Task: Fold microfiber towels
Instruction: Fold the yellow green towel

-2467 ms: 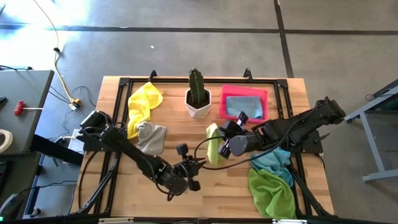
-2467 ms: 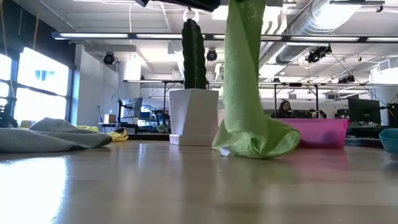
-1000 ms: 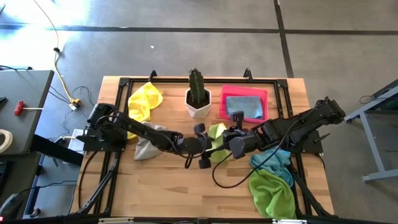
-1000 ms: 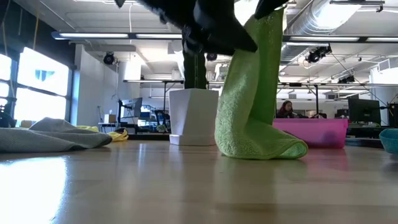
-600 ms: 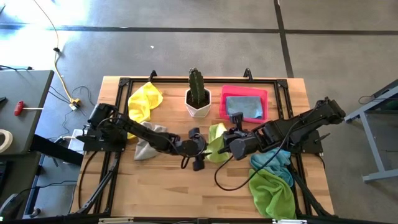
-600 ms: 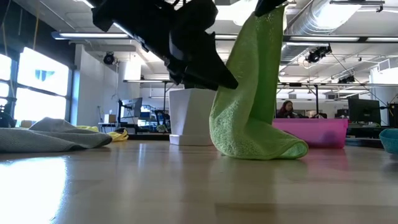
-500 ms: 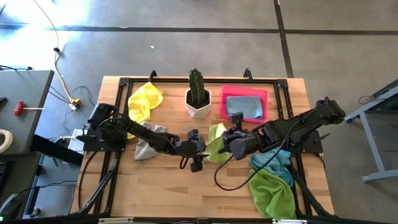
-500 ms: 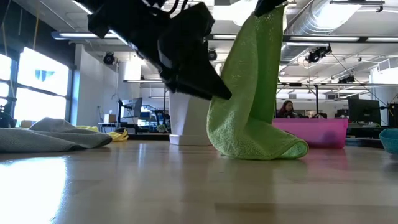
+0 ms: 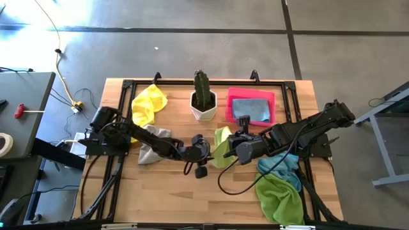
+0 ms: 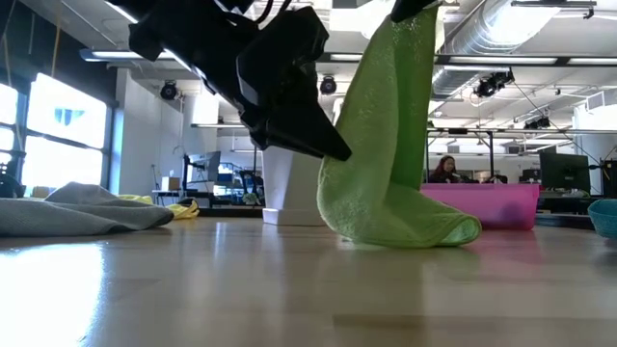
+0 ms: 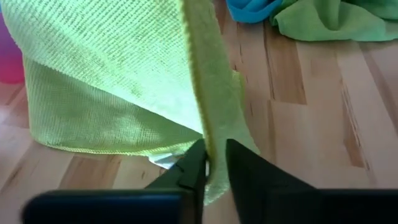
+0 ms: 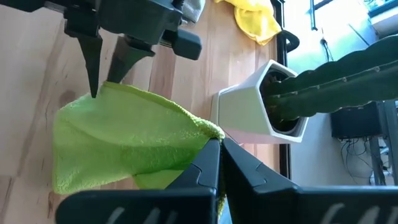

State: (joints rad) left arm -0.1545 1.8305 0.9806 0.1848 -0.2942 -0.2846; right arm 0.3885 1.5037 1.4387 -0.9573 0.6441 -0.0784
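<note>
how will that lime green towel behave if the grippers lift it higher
Probably floppy: the lime green towel hangs limp from the right gripper and bunches on the table. Likely light: the left gripper pinches just a thin edge.

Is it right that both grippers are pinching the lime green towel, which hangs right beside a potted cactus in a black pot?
Nearly. The left gripper and right gripper do both pinch the lime green towel, but the cactus stands in a white pot, not a black one. The high view and right wrist view show that.
</note>
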